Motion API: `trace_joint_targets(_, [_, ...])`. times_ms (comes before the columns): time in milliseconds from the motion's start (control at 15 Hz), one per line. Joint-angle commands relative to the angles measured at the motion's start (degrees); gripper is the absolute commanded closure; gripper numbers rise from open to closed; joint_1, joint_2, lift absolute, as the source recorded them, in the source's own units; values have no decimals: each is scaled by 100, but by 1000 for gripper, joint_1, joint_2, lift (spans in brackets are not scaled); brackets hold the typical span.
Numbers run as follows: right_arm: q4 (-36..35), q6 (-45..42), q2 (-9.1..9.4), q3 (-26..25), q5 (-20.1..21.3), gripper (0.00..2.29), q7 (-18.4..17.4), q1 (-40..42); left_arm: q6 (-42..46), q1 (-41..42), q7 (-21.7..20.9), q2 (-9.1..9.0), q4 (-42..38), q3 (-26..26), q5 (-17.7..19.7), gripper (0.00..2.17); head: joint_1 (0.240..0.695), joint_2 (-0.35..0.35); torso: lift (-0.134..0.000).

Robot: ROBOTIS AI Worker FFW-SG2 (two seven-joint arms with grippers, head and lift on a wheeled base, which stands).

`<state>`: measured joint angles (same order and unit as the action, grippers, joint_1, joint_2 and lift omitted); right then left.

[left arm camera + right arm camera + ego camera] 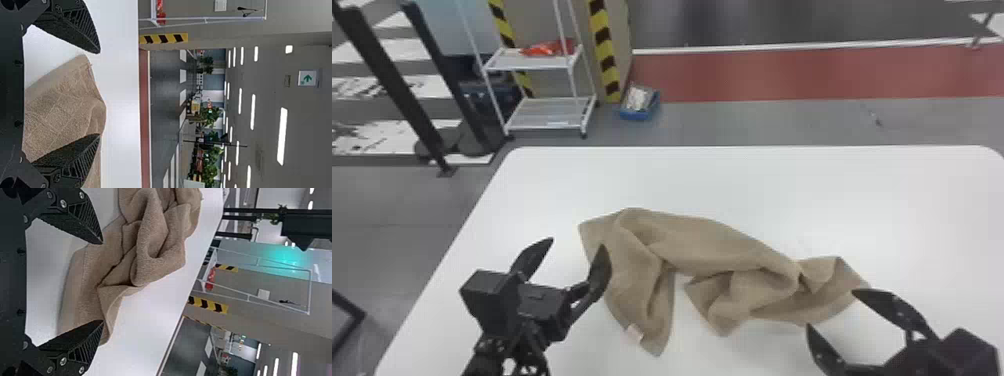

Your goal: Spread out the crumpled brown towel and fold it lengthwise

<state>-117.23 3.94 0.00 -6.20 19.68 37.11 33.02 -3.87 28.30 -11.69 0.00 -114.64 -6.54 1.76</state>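
Gaping, the fingers of the left gripper [577,242] and the right gripper [830,308] stand apart near opposite ends of the brown towel [702,245], which lies crumpled on the white table [782,185]; a white rack [532,61] stands beyond.

The left gripper [577,242] hangs over the table [732,175] near its left edge, slanting toward the far right corner, black fingers spread wide. The right gripper [830,308], its fingers also parted, slants toward the far left corner, well apart from the left one.
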Motion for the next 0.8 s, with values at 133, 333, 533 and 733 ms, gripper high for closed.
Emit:
trace_joint_targets(133, [-2,551,5,92,221,218,68,-164,4,-17,0,-15,12,-5,0,137,695,102,-124])
trace_joint_targets(333, [16,1043,5,295,458,218,200,-357,-13,-26,0,-15,20,-14,0,137,695,106,-124])
trace_joint_targets(533, [218,1201,5,470,458,282,165,-603,4,-9,0,-15,20,-23,0,137,695,121,-124])
trace_joint_targets(733, [323,1571,5,593,546,383,200,-779,39,18,0,-15,12,-49,9,137,695,136,-124])
